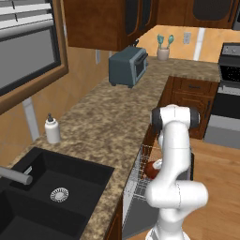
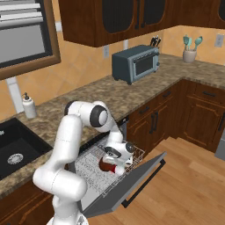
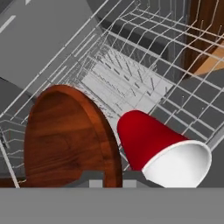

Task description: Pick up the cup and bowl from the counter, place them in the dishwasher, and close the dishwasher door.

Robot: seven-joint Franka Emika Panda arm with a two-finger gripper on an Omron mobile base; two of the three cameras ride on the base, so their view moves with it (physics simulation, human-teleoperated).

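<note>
The glossy white, rounded-segment robot arm [image 2: 66, 145] is built of thick tubular links joined by bulbous elbows. Dark grey circular caps [image 2: 99, 117] mark its joints. The compact white end effector [image 2: 115, 159] carries dark round fittings, and its surfaces are smooth, with no visible cables or markings.

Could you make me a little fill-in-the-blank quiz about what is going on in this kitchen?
1. The red cup lies on its ____ in the white wire rack.
2. The bowl sits in the rack beside the ____.
3. The dishwasher door is ____.
4. The soap bottle stands beside the ____.

Answers: side; cup; open; sink
</note>
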